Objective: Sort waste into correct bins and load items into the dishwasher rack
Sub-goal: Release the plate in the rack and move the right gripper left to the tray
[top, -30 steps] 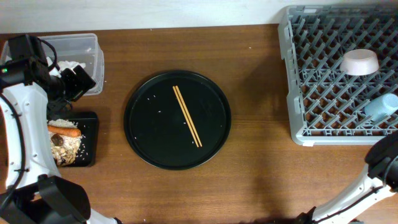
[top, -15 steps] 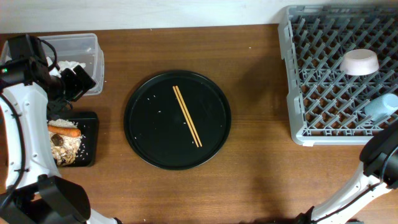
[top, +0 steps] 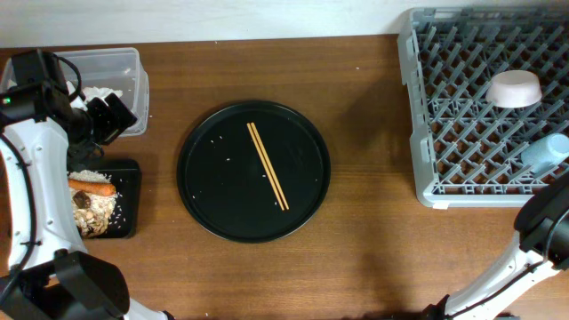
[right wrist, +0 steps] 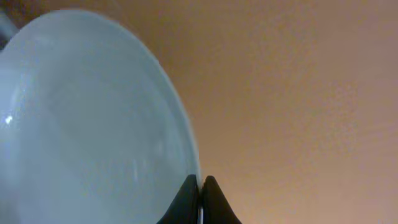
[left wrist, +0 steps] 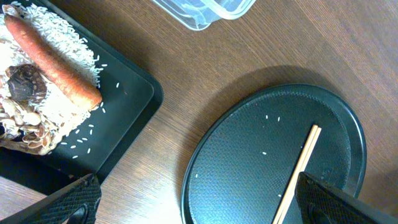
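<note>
Grey dishwasher rack (top: 462,133), right, holds the dish (top: 514,88) and the blue cup (top: 544,153). On the round black tray (top: 213,196) the chopsticks (top: 267,165) lie diagonally, far-left to near-right. Left gripper (left wrist: 199,205) is spread wide and empty. Right gripper (right wrist: 200,199) holds a pale plate or bowl by its rim.

overhead: high above, facing straight down, far; takes in the whole counter (top: 373,267) up to the dishwasher rack (top: 484,107).
left wrist: near, tilted down; shares flat black tray (left wrist: 127,118), round black tray (left wrist: 249,162), chopsticks (left wrist: 298,165) with overhead.
right wrist: pressed close against the pale plate or bowl it holds, blurred.
</note>
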Controlling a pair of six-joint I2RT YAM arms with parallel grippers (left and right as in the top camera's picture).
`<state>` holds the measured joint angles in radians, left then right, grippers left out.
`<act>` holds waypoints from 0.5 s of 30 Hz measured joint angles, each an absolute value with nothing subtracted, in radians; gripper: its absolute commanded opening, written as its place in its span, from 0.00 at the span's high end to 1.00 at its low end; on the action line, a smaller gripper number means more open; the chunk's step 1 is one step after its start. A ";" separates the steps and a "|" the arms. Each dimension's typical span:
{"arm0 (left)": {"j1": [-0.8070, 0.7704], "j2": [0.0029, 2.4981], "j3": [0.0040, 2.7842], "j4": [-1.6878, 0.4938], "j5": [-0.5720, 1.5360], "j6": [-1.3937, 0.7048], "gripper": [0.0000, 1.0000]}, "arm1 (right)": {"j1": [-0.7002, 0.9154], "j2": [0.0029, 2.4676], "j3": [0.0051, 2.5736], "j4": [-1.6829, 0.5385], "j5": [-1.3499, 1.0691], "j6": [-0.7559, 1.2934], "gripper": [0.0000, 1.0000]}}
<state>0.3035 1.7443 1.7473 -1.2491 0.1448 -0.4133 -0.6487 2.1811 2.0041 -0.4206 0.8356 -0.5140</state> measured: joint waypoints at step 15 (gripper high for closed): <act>0.303 1.744 1.747 -1.250 0.145 -0.413 0.01 | -0.547 2.170 2.004 -0.539 0.530 -0.222 0.38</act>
<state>0.3035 1.7443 1.7473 -1.2495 0.1448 -0.4133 -0.5468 2.1704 2.0045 -0.5388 0.5301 -0.2218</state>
